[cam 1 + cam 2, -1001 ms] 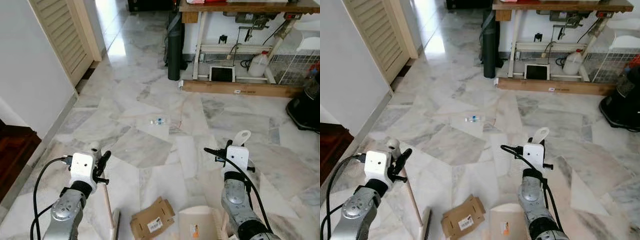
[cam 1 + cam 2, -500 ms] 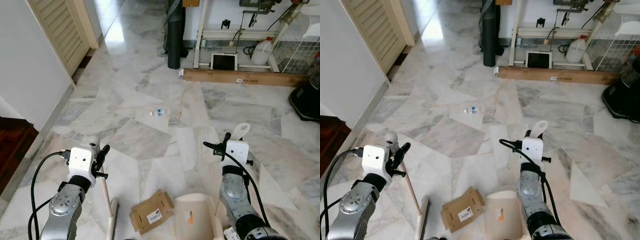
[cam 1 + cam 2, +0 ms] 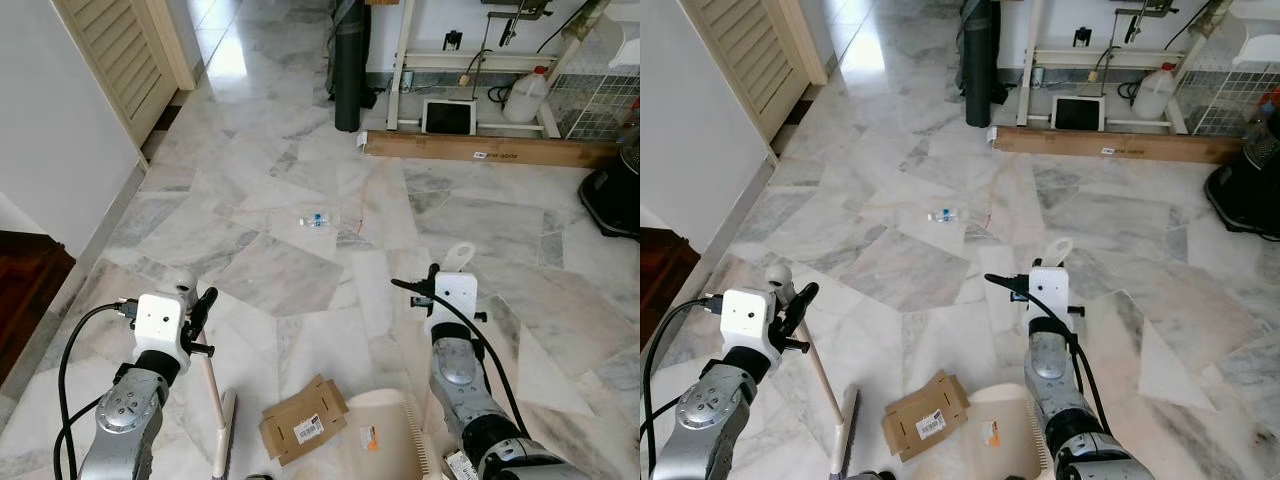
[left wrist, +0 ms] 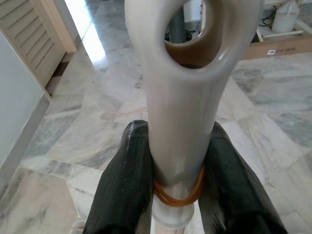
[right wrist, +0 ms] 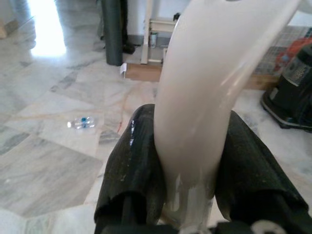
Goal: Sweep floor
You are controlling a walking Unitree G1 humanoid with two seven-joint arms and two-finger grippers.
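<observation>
Cream dustpan [image 3: 385,440] sits further left now, clenched in my right gripper [image 5: 187,161]; my left gripper [image 4: 178,180] grips the broom handle [image 4: 183,97].

My floor [image 3: 300,280] polished glossy marble; broom handle [image 4: 183,97] smooth glossy plastic; dustpan [image 3: 1005,440] smooth cream plastic; box [image 3: 303,430] matt brown cardboard; door [image 3: 125,60] slatted wood.
</observation>
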